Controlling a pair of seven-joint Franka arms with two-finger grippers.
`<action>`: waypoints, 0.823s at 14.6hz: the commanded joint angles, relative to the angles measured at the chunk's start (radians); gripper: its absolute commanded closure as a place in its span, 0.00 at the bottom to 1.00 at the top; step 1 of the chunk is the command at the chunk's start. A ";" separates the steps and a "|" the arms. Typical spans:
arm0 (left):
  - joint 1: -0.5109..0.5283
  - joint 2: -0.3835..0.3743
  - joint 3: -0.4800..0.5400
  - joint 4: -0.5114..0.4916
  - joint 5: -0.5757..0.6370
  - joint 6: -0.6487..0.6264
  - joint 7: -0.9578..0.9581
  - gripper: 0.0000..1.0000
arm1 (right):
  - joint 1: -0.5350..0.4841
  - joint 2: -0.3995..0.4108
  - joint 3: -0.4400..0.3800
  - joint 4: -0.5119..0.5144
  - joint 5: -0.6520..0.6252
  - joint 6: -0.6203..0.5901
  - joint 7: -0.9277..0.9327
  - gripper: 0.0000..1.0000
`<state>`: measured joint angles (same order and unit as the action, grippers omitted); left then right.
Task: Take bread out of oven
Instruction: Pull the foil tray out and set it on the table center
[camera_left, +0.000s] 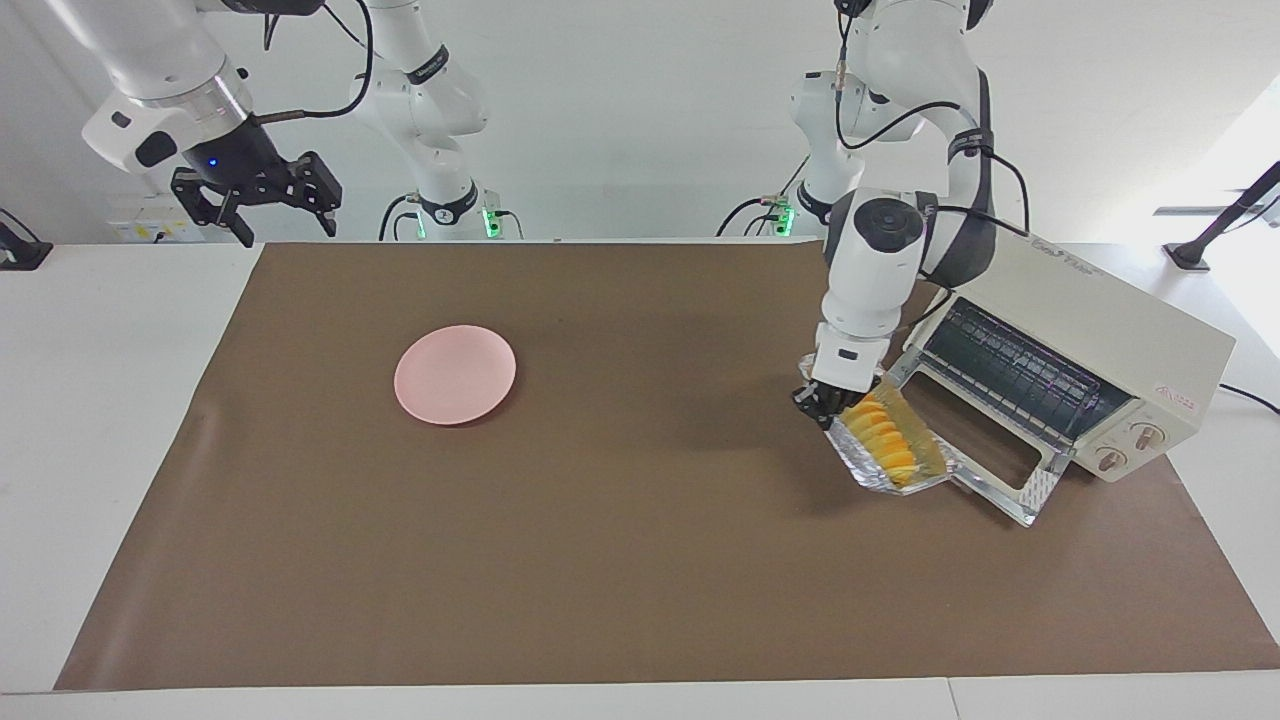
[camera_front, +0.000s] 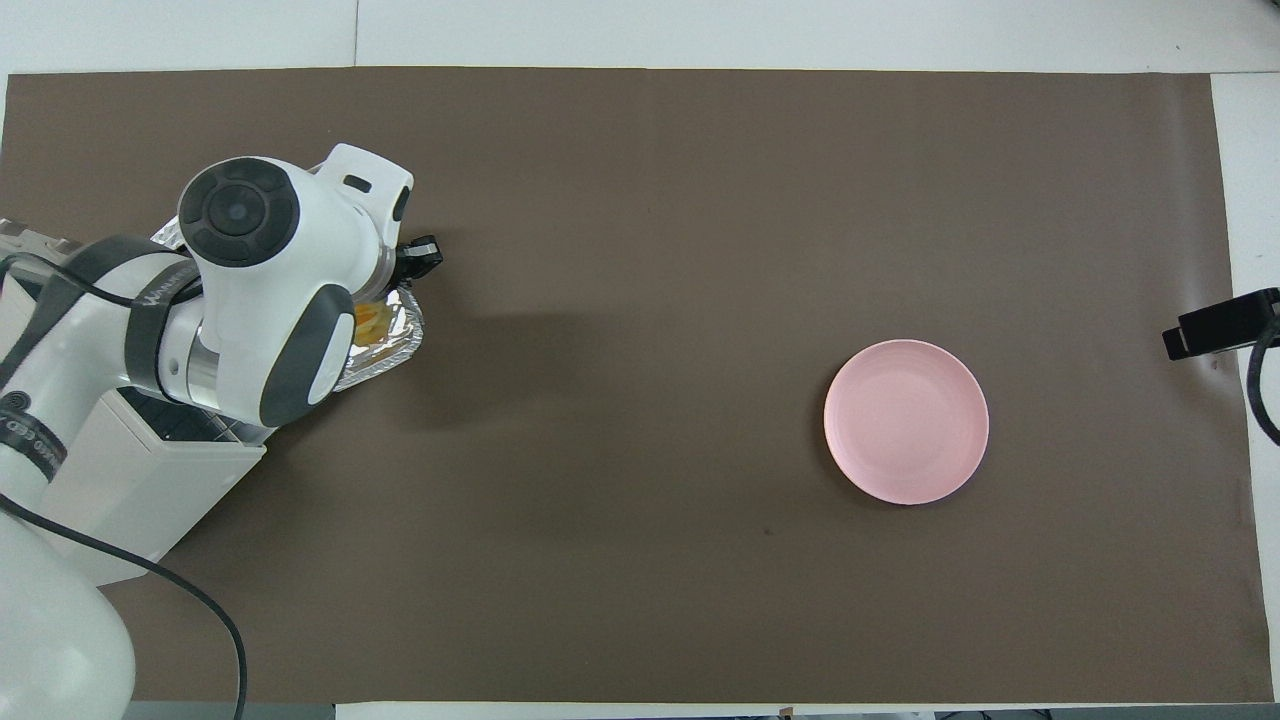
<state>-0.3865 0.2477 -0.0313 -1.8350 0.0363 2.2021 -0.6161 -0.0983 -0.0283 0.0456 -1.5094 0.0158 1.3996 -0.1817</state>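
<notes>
Surface: white table (camera_left: 120, 420) w/ brown mat (camera_left: 620, 560); pale wall at robots' end.
Pink plate (camera_left: 455, 374): on mat, toward right arm's end.
Oven (camera_left: 1120, 350): cream, at left arm's end, door (camera_left: 1010, 475) dropped flat, rack bare.
Left gripper (camera_left: 822, 402): arm bent down over mat just beside door; fingers pinched tight on rim of foil tray (camera_left: 885, 472).
Bread (camera_left: 882, 443): in tray, outside oven, tray tilted, over door's edge and mat.
Right gripper (camera_left: 270, 205): raised over table edge at its own end, waiting, fingers spread wide, holding nothing.
</notes>
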 joint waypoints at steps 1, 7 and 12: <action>-0.101 0.030 -0.004 0.066 -0.074 -0.054 0.116 1.00 | -0.004 -0.016 0.003 -0.015 -0.007 -0.010 -0.013 0.00; -0.259 0.222 -0.039 0.218 -0.118 -0.021 0.134 1.00 | -0.032 -0.016 -0.009 -0.015 -0.007 -0.010 -0.012 0.00; -0.284 0.239 -0.039 0.217 -0.128 -0.027 0.051 0.99 | -0.023 -0.021 -0.006 -0.018 -0.007 -0.031 -0.016 0.00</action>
<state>-0.6656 0.4868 -0.0830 -1.6457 -0.0662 2.2045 -0.5213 -0.1155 -0.0287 0.0308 -1.5094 0.0155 1.3897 -0.1817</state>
